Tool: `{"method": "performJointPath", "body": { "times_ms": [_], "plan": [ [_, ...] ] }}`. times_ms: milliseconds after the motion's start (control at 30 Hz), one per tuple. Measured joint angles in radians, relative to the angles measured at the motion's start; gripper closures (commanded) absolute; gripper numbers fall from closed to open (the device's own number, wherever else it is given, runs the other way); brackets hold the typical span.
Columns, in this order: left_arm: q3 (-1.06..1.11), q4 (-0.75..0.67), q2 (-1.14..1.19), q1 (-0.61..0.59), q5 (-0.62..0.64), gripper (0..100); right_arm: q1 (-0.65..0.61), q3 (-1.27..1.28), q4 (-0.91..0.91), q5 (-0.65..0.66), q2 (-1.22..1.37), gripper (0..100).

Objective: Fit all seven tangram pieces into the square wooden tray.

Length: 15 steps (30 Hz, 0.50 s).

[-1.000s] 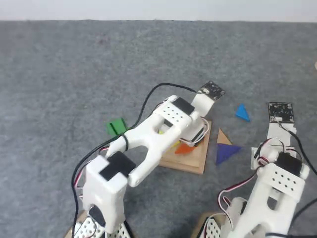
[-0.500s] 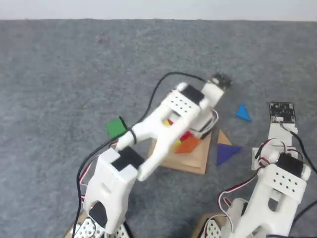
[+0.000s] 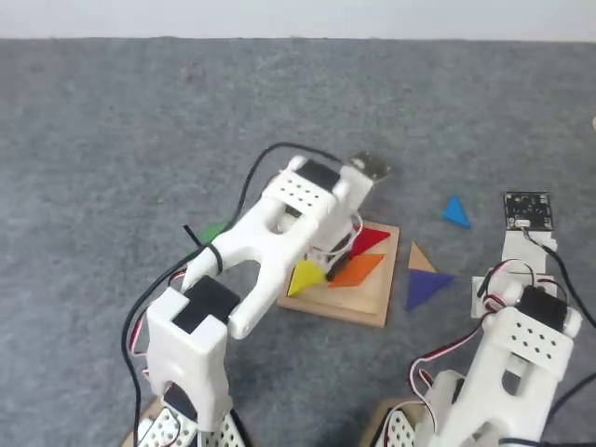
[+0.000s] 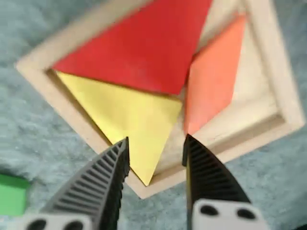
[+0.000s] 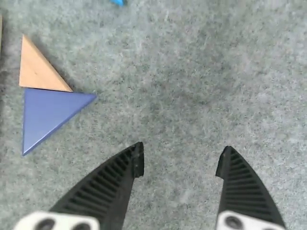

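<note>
Hovering over the tray point(image 4: 276, 62), our left gripper point(image 4: 157, 141) held fingers point(image 4: 103, 182) spread; we judged the yellow triangle point(image 4: 129, 110) needed seating flush.

Seen from above, the left arm point(image 3: 270, 233) covers the left side of the wooden tray point(image 3: 372, 303). Parts of the red triangle point(image 3: 371, 239) and the yellow triangle point(image 3: 305, 277) lie under it. The green piece point(image 3: 212, 231) shows as a sliver beside that arm, so its shape cannot be determined. In the left wrist view, the tray, the red triangle and the green piece are each cut by a picture edge. In the right wrist view, the light-blue piece point(image 5: 117, 2) is cut at the edge and its outline is unreadable.
</note>
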Motion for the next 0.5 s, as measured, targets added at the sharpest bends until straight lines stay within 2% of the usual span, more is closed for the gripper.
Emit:
{"method": "performJointPath", "body": {
  "times_ms": [300, 500],
  "plan": [
    [0.086, -0.118, -0.012, -0.003, 0.000, 82, 0.000, 0.000, 0.000, 0.000, 0.000, 73.5],
    [0.075, -0.143, -0.012, 0.061, 0.000, 82, 0.000, 0.000, 0.000, 0.000, 0.000, 73.5]
  ]
}}
